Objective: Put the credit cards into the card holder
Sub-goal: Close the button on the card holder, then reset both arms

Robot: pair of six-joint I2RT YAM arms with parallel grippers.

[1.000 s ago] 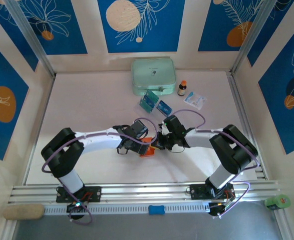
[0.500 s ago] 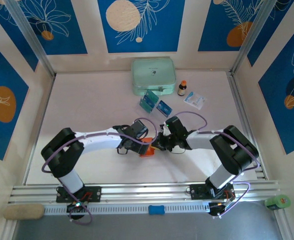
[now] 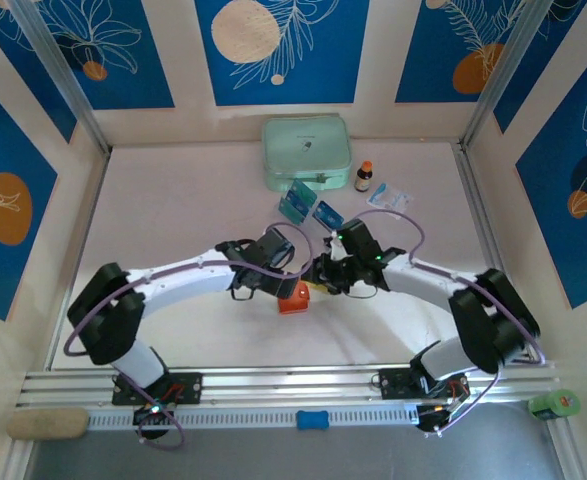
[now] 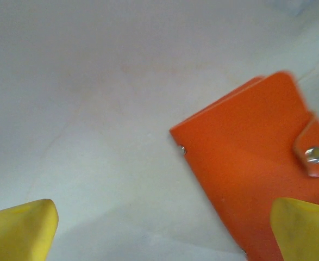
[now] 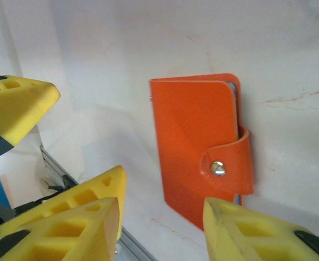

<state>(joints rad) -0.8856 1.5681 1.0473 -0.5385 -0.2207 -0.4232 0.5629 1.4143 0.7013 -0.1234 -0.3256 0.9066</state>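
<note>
The card holder (image 3: 294, 298) is an orange-red wallet lying shut on the table, its flap snapped down (image 5: 218, 168). Just beyond it, my left gripper (image 3: 283, 280) is open, and the wallet (image 4: 246, 174) lies ahead toward the right finger (image 4: 303, 228). To the wallet's right, my right gripper (image 3: 316, 277) is open with nothing in it, and the wallet's (image 5: 197, 141) near corner sits ahead of the gap in my right gripper (image 5: 159, 234). A thin blue edge peeks from the wallet's side (image 5: 238, 103). Two teal credit cards (image 3: 296, 203) (image 3: 327, 215) stand farther back.
A mint-green zip case (image 3: 307, 153) lies at the back, with a small brown bottle (image 3: 363, 177) and a white-and-blue sachet (image 3: 389, 197) to its right. The two grippers hang close together. An aluminium rail (image 3: 293, 383) borders the near table edge.
My right gripper has opened and drawn back from the wallet. Both grippers have lifted a little, leaving the wallet lying free on the table.
</note>
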